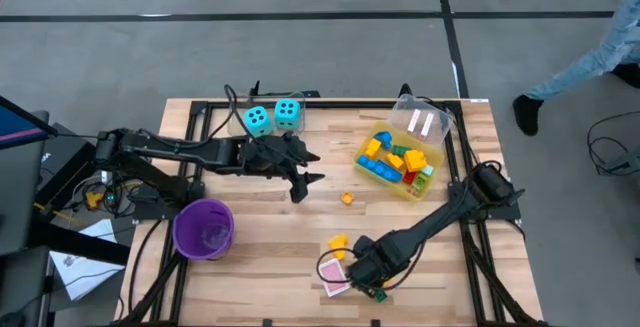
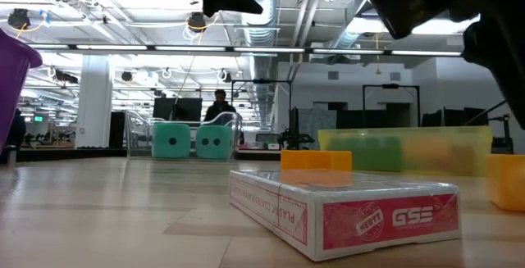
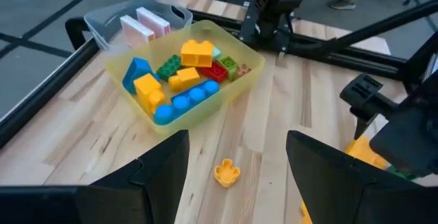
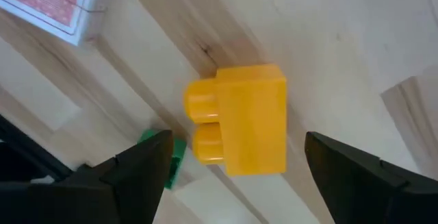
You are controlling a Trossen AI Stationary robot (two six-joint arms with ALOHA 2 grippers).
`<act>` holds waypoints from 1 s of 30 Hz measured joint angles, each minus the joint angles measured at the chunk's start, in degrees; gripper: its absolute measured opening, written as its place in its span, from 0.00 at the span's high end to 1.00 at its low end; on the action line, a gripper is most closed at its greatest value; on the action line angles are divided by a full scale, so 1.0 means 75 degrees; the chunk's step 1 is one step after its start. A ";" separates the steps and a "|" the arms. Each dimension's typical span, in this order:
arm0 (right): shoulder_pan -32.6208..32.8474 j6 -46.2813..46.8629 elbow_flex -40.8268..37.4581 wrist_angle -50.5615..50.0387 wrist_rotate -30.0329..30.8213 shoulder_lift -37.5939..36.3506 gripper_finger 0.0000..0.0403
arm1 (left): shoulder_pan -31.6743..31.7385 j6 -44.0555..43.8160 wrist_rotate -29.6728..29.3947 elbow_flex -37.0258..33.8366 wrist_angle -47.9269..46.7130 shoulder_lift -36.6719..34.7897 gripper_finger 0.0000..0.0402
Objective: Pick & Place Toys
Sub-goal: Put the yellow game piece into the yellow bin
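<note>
Below, a chunky yellow two-stud brick [image 4: 239, 120] lies between the right gripper's [image 4: 236, 176] spread fingers.

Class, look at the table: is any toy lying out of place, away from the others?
Yes. Most bricks sit in the yellow bin, but a small orange piece and a yellow brick lie loose on the table, beside a pink card box.

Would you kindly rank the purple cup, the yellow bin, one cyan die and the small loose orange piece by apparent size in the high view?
1. yellow bin
2. purple cup
3. cyan die
4. orange piece

The overhead camera keeps nearness from skewing this much.
</note>
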 joint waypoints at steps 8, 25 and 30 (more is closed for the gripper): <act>0.0187 -0.0118 -0.0051 0.0142 0.0413 0.0124 0.20 | 0.0182 -0.0020 0.0211 -0.0003 -0.0075 -0.0053 0.40; 0.0443 -0.0410 -0.0942 0.1173 0.0968 0.0122 0.20 | 0.0194 -0.0098 0.0269 -0.0003 -0.0053 -0.0053 0.40; 0.0483 -0.0408 -0.1274 0.1506 0.0949 0.0122 0.20 | 0.0194 -0.0285 0.0266 -0.0003 -0.0053 -0.0053 0.40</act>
